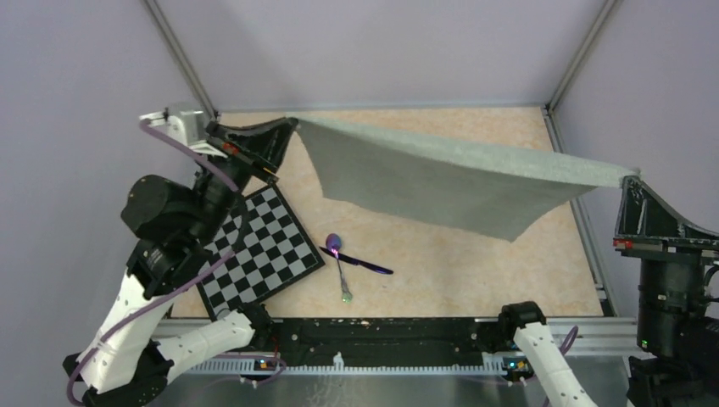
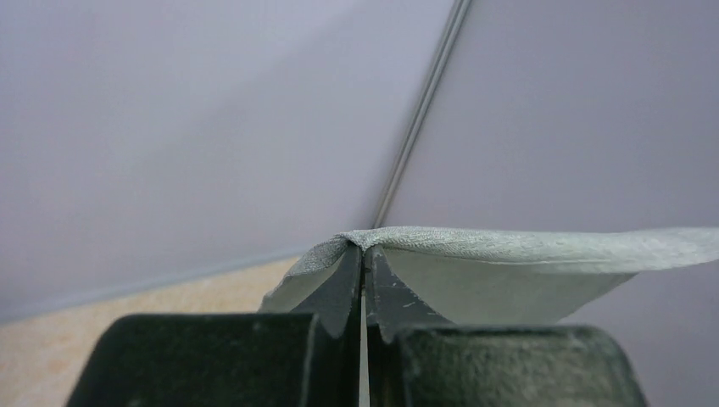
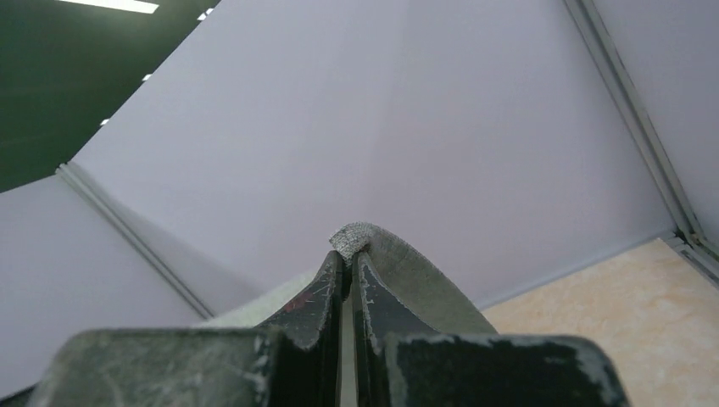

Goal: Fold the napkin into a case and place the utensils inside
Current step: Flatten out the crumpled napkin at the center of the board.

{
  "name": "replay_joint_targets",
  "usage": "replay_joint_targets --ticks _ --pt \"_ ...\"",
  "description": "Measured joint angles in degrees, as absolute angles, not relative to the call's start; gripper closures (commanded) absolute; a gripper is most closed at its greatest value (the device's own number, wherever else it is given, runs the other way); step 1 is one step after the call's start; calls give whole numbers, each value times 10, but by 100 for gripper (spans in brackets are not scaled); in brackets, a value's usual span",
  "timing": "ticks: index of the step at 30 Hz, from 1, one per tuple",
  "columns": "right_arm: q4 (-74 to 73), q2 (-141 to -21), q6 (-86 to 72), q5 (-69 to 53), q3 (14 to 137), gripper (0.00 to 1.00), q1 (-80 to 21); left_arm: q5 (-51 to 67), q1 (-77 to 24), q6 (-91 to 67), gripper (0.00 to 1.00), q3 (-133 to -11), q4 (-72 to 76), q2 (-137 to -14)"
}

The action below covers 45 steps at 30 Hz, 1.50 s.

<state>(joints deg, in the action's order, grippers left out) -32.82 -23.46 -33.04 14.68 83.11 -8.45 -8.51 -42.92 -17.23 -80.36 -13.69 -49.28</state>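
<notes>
Clamped together, the left jaws pinch one corner of the single napkin (image 1: 441,178) and the right jaws another, holding it in the air along a nine-to-three line above the worktop's (image 1: 475,271) far half. Two utensils lie crossed at its six o'clock: the spoon (image 1: 334,245) with its bowl towards twelve, the stick (image 1: 373,268) running ten-to-four.

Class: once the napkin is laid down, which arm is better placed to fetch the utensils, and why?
Probably left. Both hold the napkin, but the left gripper hangs nearer the utensils than the right gripper does.
</notes>
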Motion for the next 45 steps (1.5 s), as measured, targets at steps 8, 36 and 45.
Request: replay_joint_targets --ticks 8,36,45 --pt "-343 -308 -341 198 848 100 -84 -143 -432 -149 100 -890 -56 -598" --pt "-223 -1005 -188 326 797 20 103 -102 -295 -71 1 -1252 -37 -1411" --pt "-243 -956 -198 58 706 19 100 2 -286 -197 1 -1071 -103 -1148"
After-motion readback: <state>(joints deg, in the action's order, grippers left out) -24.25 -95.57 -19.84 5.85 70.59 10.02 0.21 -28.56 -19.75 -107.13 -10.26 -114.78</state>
